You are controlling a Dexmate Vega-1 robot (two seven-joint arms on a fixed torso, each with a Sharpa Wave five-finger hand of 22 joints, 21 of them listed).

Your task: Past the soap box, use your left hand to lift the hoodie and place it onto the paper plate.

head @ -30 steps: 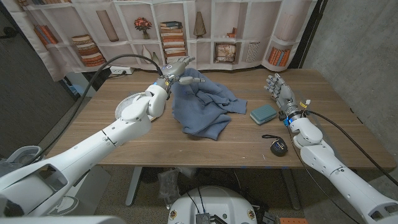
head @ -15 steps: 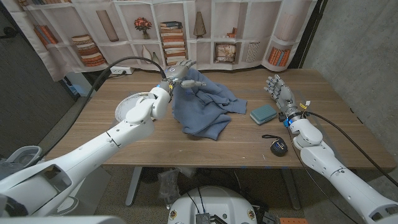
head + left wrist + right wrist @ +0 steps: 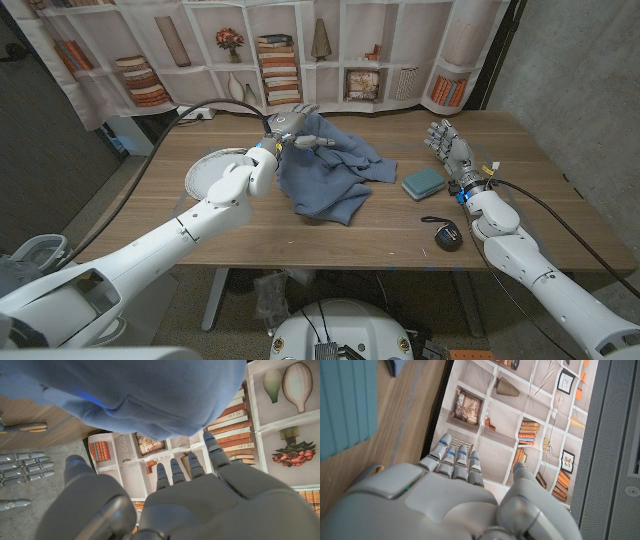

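The wooden table (image 3: pixel 330 235) ran across the head view with a printed bookshelf backdrop (image 3: pixel 330 50) hanging behind it. The blue hoodie (image 3: pixel 335 175) lay crumpled a little left of the table's middle, spreading from the far edge toward the near side; in the left wrist view its folds (image 3: pixel 135 390) took up the upper part of the picture, cut off by the frame. The left hand (image 3: pixel 296 125) was at the hoodie's far left corner, fingers reaching over the cloth, but they had not closed on the fabric: the left wrist view showed fingertips (image 3: pixel 172 467) lying straight against the backdrop with the cloth beyond them. The paper plate (image 3: pixel 205 170) sat left of the hoodie, its right part hidden behind the left forearm. The right hand (image 3: pixel 447 147) stood near the table's right side, fingers straight, apart and holding nothing. The teal soap box (image 3: pixel 423 183) lay between hoodie and right hand, touching neither; its ridged side (image 3: pixel 345 405) was cut off in the right wrist view. A small black object with a cord (image 3: pixel 447 235) lay near the front edge, too small to identify
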